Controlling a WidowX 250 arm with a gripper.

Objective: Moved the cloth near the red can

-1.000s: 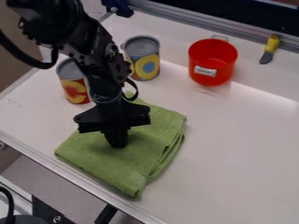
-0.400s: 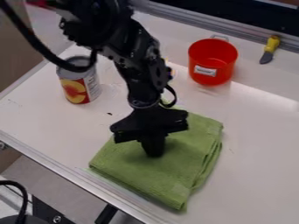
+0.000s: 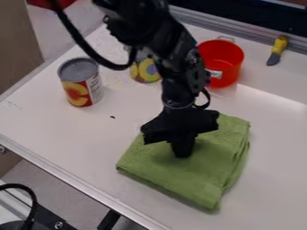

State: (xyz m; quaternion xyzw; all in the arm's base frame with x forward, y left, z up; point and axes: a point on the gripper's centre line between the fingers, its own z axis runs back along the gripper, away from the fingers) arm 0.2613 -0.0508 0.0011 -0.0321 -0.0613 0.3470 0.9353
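White surface (image 3: 75, 139) with metal edging. Folded green cloth (image 3: 207, 175) flat near middle, in front of red pot (image 3: 225, 60), well apart from red-labelled can (image 3: 80, 85) at left. Either could be meant by "red can". Black hand (image 3: 182, 152) points straight down onto cloth, probably so folded layers travel together; whether open or closed, cannot tell. Second can (image 3: 144, 72) partly behind arm. Yellow-handled knife (image 3: 278, 50) beyond pot, likely out of cloth's path.

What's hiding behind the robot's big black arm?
Behind the arm, part of a can with a yellow and blue label peeks out on one side, and part of a red pot on the other. The arm covers the rest.
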